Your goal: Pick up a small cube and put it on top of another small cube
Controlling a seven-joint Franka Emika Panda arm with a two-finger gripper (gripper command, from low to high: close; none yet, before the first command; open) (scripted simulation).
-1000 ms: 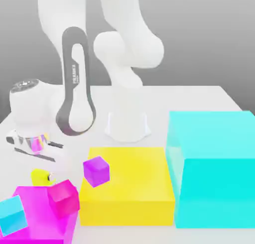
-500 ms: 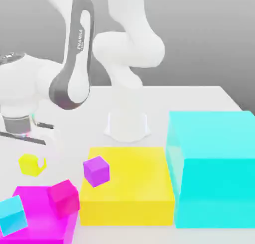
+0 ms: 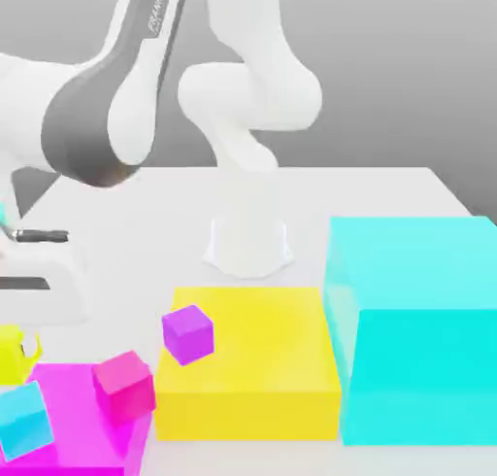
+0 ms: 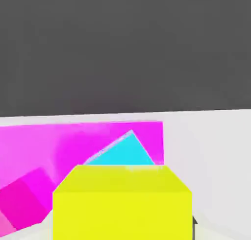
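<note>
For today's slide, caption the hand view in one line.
Gripper shut on the small yellow cube, facing the flat magenta block and small cyan cube.

Small yellow cube point(image 4: 122, 204) sits closest to the camera, front face square-on. Beyond it a large flat magenta block point(image 4: 59, 141) rests on the white table point(image 4: 206, 151). On the magenta block: a small cyan cube point(image 4: 126, 153), turned corner-on, directly behind the yellow one, and a small magenta cube point(image 4: 22, 200) off to one side. Dark grey backdrop beyond the table's far edge.
</note>
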